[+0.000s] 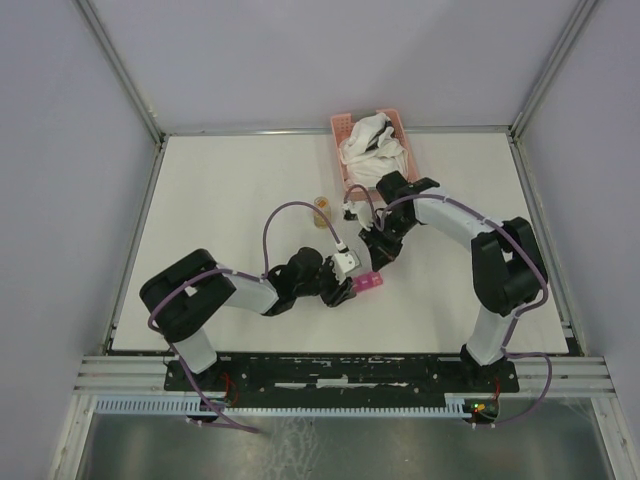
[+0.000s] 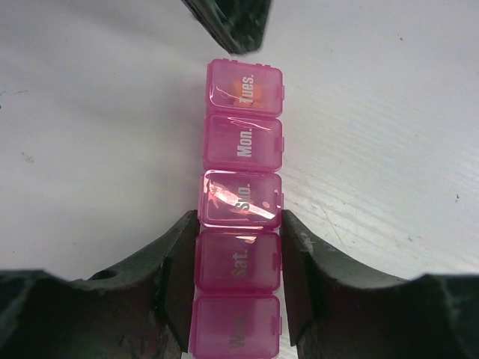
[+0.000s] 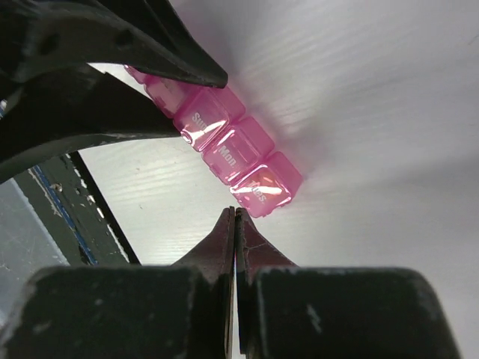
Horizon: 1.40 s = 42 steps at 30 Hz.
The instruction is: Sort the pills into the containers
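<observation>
Left gripper (image 2: 237, 250): part-closed, clamping small magenta plastic pill-box strip (image 2: 243, 142) across its "Sat." cell, centre of white table (image 1: 200, 200). Right gripper (image 3: 236, 224): closed, tips just beside the "Tues." end cell. Strip's near end cut off in the left wrist view.

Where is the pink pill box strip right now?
In the top view the pill box strip lies near the table's middle, clamped at its Sat. compartment by the left gripper, with the shut right gripper at its Tues. end.
</observation>
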Each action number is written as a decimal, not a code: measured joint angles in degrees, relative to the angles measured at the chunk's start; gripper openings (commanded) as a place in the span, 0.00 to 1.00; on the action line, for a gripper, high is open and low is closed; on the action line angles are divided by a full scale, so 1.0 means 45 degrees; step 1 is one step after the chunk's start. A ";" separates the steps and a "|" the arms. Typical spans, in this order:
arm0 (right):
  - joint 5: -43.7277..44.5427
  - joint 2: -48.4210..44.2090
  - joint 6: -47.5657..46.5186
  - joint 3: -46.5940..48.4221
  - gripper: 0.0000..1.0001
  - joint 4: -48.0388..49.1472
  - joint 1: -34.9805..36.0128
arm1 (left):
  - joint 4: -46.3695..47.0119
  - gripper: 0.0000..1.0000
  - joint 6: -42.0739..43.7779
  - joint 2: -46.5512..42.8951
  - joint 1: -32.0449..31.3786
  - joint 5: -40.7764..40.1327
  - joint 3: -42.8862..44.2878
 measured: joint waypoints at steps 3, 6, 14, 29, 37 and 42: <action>-0.0612 -0.0097 -0.0321 0.0748 0.00 -0.0457 -0.0452 | -0.0005 0.35 0.0000 0.0000 -0.0015 0.0005 0.0000; -0.0831 -0.0427 -0.0471 0.0821 0.01 -0.0835 -0.0947 | -0.0005 0.65 0.0000 -0.0005 -0.0019 -0.0015 0.0000; -0.1219 -0.1574 -0.0733 0.0816 0.02 -0.1302 -0.2225 | 0.0010 0.79 -0.0413 -0.0777 -0.0034 -0.0738 0.0000; -0.1287 -0.7218 -0.0651 0.0573 1.00 -0.0180 -0.4498 | -0.1778 0.99 -0.2720 -0.9612 -0.0010 -0.3682 -0.0481; 0.0413 -0.8247 0.2312 0.1384 1.00 0.1423 -0.4750 | -0.5654 0.99 -0.4129 -1.2638 0.0136 -0.6290 0.1588; 0.0738 -0.8680 0.3852 0.2380 1.00 0.1749 -0.4779 | -0.7533 0.99 -0.4371 -1.2886 0.0136 -0.6708 0.3512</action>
